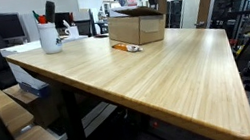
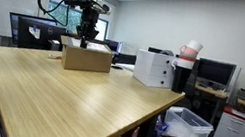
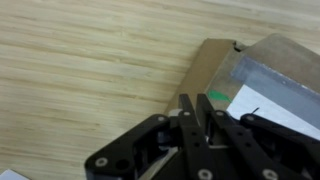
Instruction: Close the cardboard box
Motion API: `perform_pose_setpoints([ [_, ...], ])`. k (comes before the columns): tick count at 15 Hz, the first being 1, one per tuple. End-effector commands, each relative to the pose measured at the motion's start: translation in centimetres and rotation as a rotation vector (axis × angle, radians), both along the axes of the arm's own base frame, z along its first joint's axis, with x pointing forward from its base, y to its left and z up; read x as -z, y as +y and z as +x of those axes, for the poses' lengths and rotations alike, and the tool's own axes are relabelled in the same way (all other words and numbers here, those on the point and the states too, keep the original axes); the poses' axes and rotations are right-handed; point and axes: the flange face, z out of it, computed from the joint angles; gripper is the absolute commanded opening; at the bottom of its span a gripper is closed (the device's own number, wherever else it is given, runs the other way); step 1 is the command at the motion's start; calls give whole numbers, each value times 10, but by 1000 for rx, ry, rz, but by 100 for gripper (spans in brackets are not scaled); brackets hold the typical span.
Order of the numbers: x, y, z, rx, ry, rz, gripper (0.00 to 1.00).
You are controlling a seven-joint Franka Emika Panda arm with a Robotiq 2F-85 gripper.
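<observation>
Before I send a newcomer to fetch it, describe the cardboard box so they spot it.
Find the light-wood table; at its far end, under the robot's gripper, sits the cardboard box. It is plain brown, low and wide, unlike the white cup of pens.

Bright even office light; wrist view seemingly blurred
</observation>
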Motion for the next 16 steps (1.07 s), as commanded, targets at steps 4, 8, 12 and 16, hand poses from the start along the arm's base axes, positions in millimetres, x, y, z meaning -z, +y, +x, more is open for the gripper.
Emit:
perform_pose_setpoints([
  [4, -53, -13, -5, -149, 58, -92, 62],
  [8, -79, -31, -7, -212, 32, -79, 84],
  [12, -89, -56, -10, -238, 37, -43, 99],
  [16, -95, -81, -16, -223, 19, -11, 100],
])
